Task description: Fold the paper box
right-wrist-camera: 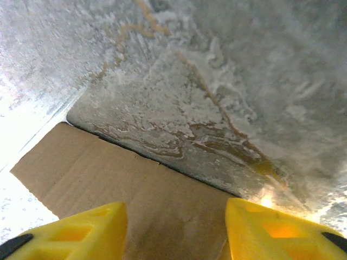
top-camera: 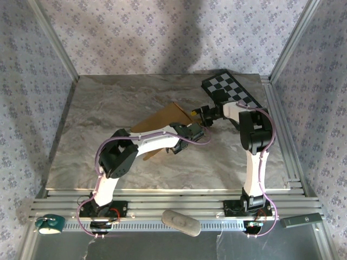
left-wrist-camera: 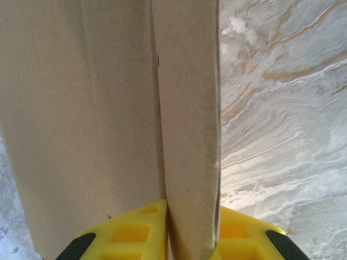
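Left jaws pinch the paper box (left-wrist-camera: 81, 108); right jaws stand apart over it.

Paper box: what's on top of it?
The left arm lies across the paper box, hiding its near part. A flap sits between the left hand's fingers.

Tan paper box (top-camera: 162, 115) on the marble table (top-camera: 108, 108), left arm (top-camera: 154, 142) across it; checkerboard panel (top-camera: 230, 89) behind
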Motion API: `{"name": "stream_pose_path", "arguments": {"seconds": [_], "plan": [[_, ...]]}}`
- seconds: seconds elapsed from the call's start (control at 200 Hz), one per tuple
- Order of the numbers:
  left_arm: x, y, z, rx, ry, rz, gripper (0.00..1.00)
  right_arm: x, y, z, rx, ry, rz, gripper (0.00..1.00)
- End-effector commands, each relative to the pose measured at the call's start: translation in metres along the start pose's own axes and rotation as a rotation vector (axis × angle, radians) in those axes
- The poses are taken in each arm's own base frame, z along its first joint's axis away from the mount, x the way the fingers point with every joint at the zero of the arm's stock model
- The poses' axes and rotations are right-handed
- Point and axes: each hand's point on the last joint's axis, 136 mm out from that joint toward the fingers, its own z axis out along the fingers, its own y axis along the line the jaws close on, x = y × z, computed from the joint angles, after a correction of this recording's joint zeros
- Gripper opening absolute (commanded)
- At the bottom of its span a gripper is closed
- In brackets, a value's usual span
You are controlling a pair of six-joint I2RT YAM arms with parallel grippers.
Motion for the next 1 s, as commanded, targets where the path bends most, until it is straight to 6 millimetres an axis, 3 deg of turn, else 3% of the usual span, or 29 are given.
{"name": "stream_pose_path", "arguments": {"seconds": [0.0,0.115,0.245,0.465,0.685,0.905,0.994], "plan": [[0.003,-0.013,0.018,0.039,0.045,-0.013,0.15,0.017,-0.011,0.002,0.060,0.063,0.098,0.50],[0.000,-0.012,0.018,0.043,0.038,-0.018,0.14,0.018,-0.013,-0.010,0.077,0.021,0.086,0.45],[-0.002,-0.010,0.018,0.045,0.030,-0.024,0.13,0.019,-0.011,-0.007,0.070,0.023,0.097,0.36],[-0.002,-0.008,0.017,0.048,0.027,-0.028,0.10,0.016,-0.001,-0.009,0.031,-0.007,0.132,0.30],[-0.003,-0.005,0.016,0.043,0.023,-0.039,0.10,0.020,-0.002,-0.012,0.042,-0.010,0.162,0.15],[-0.010,0.004,0.011,0.030,0.007,-0.051,0.14,0.029,0.004,-0.024,0.018,-0.031,0.204,0.00],[-0.012,0.003,0.013,0.030,0.011,-0.040,0.17,0.032,0.006,-0.030,0.011,-0.041,0.224,0.00]]}}
